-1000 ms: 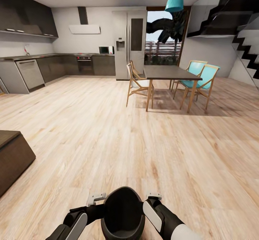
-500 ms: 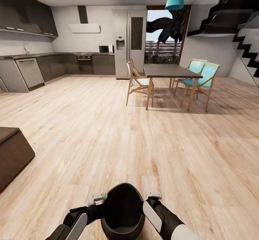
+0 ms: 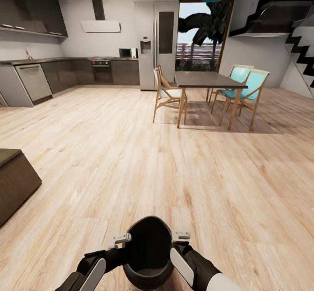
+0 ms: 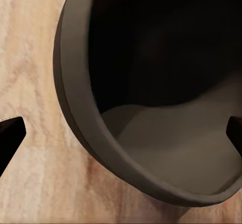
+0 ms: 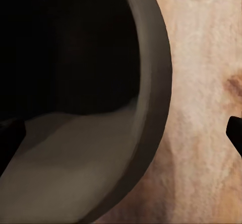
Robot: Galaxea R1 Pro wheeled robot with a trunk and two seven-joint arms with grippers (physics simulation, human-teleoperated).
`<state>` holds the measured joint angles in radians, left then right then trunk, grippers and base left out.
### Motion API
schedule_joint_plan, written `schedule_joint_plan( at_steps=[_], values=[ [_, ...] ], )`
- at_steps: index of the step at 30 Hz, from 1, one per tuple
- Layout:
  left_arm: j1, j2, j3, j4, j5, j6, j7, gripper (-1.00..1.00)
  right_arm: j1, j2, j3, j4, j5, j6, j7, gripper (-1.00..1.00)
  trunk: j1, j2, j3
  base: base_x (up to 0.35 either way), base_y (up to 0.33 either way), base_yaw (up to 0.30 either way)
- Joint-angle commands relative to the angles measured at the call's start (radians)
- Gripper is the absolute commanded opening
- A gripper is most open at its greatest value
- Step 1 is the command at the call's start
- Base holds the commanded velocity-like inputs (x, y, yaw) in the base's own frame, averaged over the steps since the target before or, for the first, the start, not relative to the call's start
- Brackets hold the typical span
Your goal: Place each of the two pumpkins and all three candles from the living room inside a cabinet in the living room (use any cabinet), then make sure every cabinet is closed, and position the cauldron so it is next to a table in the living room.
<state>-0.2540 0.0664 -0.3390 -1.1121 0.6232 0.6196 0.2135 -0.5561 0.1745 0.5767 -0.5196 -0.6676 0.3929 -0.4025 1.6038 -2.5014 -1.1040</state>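
While both arms flank it, the cauldron (image 3: 148, 249) sits upright, mouth up.

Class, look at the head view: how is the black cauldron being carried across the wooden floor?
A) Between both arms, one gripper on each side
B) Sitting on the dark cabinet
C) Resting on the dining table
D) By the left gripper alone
A: the cauldron sits between the left gripper and right gripper, one on either side.

Wood floor (image 3: 131, 151) — kitchen, dining table (image 3: 209, 79)
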Motion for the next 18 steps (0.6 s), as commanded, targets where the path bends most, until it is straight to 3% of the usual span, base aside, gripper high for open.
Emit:
schedule_joint_plan(
  at_steps=[1, 7, 15, 18],
  values=[
    [-0.001, 0.001, -0.003, -0.002, 0.011, 0.002, 0.008, 1.0, -0.001, 0.0, 0.004, -0.001, -0.005, 0.002, -0.005, 1.0, 0.0, -0.001, -0.005, 0.0, 0.0, 0.0],
    [-0.001, 0.001, -0.003, -0.001, 0.01, -0.017, 0.005, 1.0, -0.001, 0.0, 0.006, -0.001, -0.005, 0.0, -0.001, 1.0, 0.003, -0.002, -0.028, 0.0, 0.0, 0.0],
    [-0.001, 0.001, -0.003, -0.001, 0.01, -0.04, 0.004, 1.0, -0.002, 0.0, 0.006, 0.0, -0.006, 0.0, -0.001, 1.0, 0.003, -0.002, -0.028, 0.0, 0.0, 0.0],
    [-0.001, 0.002, -0.003, -0.001, 0.01, -0.041, 0.004, 1.0, -0.001, 0.0, 0.006, 0.0, -0.006, -0.001, -0.001, 1.0, 0.004, -0.003, -0.04, 0.0, 0.0, 0.0]
  ],
)
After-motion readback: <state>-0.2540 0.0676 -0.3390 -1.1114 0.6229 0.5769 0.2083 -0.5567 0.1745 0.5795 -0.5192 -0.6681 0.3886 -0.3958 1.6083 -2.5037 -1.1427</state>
